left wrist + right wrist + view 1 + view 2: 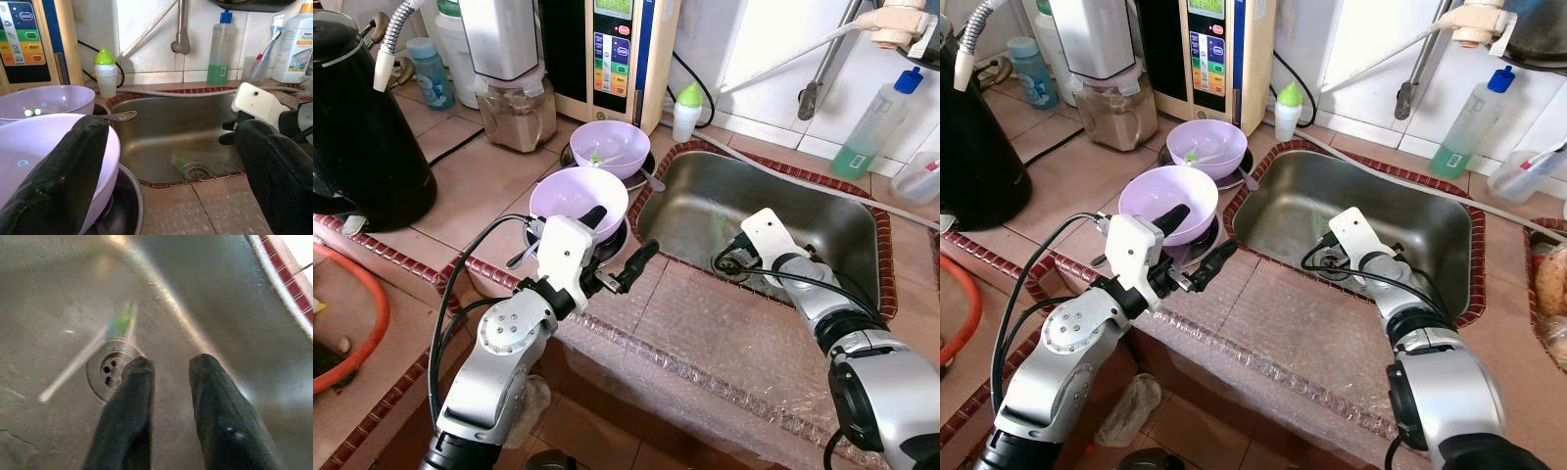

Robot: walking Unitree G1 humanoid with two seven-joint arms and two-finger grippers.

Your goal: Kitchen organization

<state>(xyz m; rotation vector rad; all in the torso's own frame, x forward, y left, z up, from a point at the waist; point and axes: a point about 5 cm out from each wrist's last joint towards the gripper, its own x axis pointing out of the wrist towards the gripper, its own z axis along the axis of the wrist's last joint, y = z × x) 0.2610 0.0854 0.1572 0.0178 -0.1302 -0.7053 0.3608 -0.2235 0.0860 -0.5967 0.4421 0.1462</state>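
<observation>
While right gripper point(168, 367) hangs in sink point(822, 211), fingers slightly apart, green-handled utensil point(120, 323) just beyond fingertips.

black kettle point(357, 127) far left; soap bottle point(873, 125) behind counter.

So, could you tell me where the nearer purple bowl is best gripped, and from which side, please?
Probably by the rim of the nearer purple bowl, on the side facing the robot. It sits upright and open on a dark dish, so one finger can go inside the wall and one outside. The left gripper is already there, open, one finger over that rim. The right gripper is down in the sink.
</observation>
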